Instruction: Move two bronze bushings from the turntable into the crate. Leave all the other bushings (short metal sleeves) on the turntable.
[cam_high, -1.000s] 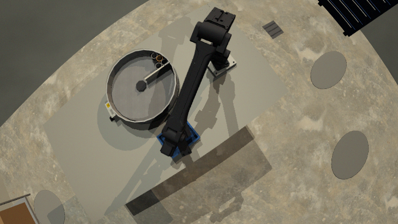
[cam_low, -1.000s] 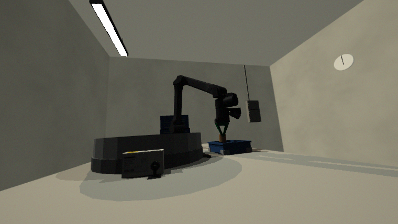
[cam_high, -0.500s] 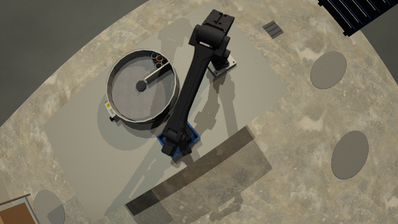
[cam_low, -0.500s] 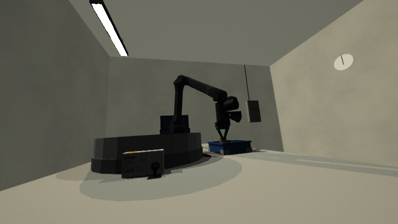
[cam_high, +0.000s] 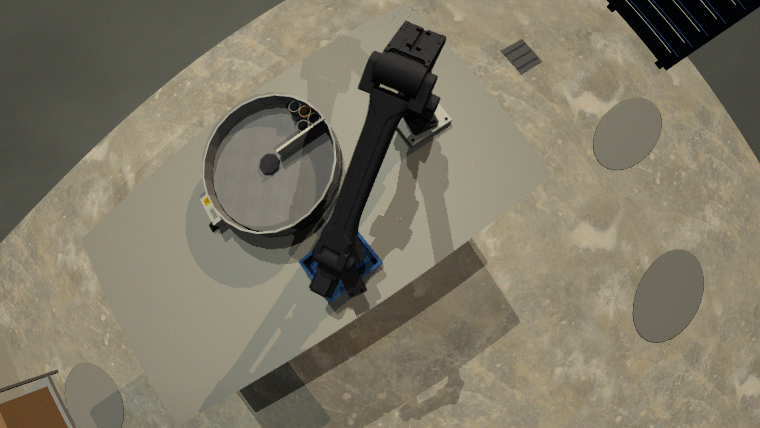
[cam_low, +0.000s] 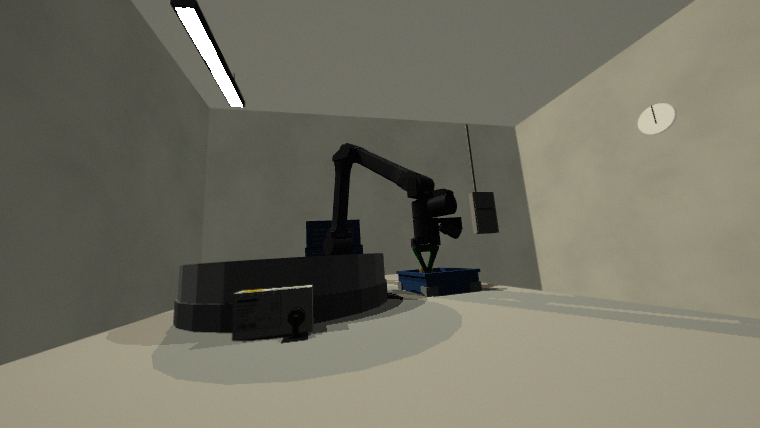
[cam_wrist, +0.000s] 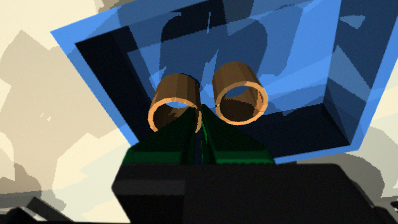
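The matte black six-joint arm (cam_high: 366, 159) has long, slightly tapered links and bulky rounded joint housings. Its foot sits on a pale grey square base plate (cam_high: 443, 123). The parallel gripper (cam_wrist: 201, 131) carries dark green wedge-shaped fingers under a blocky black body.

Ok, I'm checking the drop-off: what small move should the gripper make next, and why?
Probably open. The gripper pinches a bronze bushing by its wall, low inside the blue crate, beside another bronze bushing lying there. Releasing would make two.
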